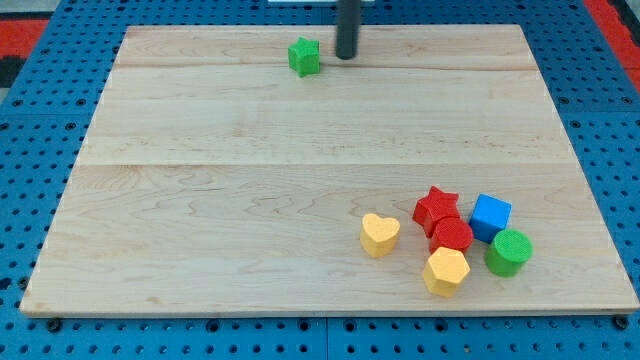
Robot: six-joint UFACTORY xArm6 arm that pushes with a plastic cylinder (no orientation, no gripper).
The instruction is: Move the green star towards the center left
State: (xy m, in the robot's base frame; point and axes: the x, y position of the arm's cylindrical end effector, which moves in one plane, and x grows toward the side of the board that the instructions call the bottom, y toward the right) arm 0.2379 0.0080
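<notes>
The green star (pixel 305 57) sits near the view's top edge of the wooden board (pixel 200 200), a little left of the middle. My tip (pixel 346 56) stands just to the star's right, a small gap away, not touching it as far as I can tell. The dark rod rises straight up out of the view's top.
A cluster lies at the view's bottom right: a yellow heart (pixel 379 235), a red star (pixel 436 209), a red round block (pixel 452 236), a blue cube (pixel 490 217), a green cylinder (pixel 509 252) and a yellow hexagon (pixel 445 271). Blue pegboard surrounds the board.
</notes>
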